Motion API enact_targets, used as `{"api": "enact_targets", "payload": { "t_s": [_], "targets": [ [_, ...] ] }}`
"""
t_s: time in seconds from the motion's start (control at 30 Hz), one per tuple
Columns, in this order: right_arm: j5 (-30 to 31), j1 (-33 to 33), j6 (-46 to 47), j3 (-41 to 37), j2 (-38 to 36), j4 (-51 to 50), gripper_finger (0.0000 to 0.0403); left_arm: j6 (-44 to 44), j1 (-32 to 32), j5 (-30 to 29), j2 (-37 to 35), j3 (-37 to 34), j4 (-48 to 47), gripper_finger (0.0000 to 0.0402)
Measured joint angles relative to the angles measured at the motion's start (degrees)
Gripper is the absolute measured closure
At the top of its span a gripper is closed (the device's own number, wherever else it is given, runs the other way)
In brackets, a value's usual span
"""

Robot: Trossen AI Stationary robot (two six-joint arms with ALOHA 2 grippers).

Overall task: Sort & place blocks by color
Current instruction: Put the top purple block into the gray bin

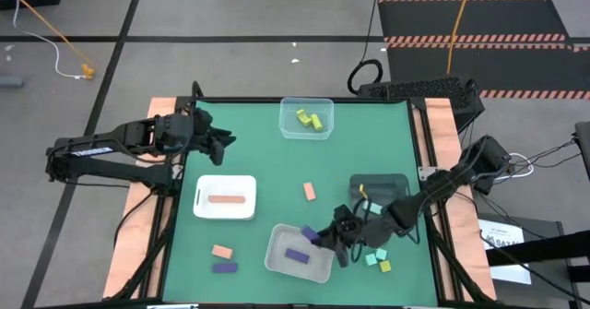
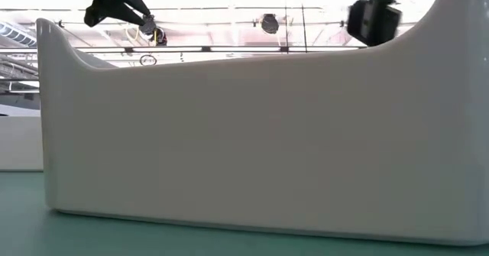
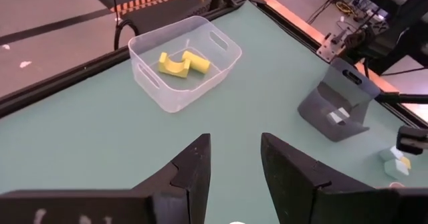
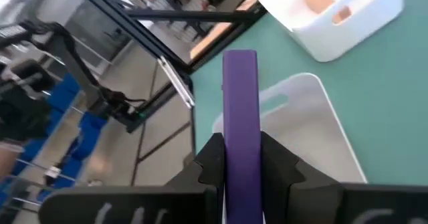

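My right gripper (image 1: 324, 239) is shut on a purple bar (image 4: 241, 97) at the right corner of the near clear tray (image 1: 298, 254), in which another purple block (image 1: 296, 254) lies. My left gripper (image 3: 234, 144) hangs open and empty over the table's far left. A salmon bar (image 1: 225, 198) lies in the white tray (image 1: 247, 185). Yellow blocks (image 3: 182, 63) lie in the far clear tray (image 1: 306, 118). Loose on the table are salmon blocks (image 1: 310, 191) (image 1: 221, 251), a purple block (image 1: 224, 267) and mint blocks (image 1: 373, 256). My right gripper pinches the purple bar between its two fingers, on its two long sides (image 4: 241, 150). The bar runs along the fingers and sticks out well past their tips. The fingers come from the table's right, nearly level. The bar is lifted clear, above the clear tray's corner.
A dark tray (image 1: 383, 187) stands at the right, just behind my right arm, with a pale block (image 3: 338, 116) in it. A white tray wall (image 2: 244, 134) fills the low view. Bare green table lies in the middle and at the far left.
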Motion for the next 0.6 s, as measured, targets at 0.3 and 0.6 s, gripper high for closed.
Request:
{"api": "enact_targets", "payload": {
  "t_s": [0.3,0.6],
  "targets": [
    [0.6,0.7,-1.6,0.1,2.2,-4.6,0.0366,-1.2,0.0,-1.1,4.9,0.0,0.6,0.027],
    [-4.1,0.4,-3.7,5.4,9.6,-5.2,0.0366,-3.2,0.0,-1.1,11.5,0.0,0.5,0.027]
  ]
}}
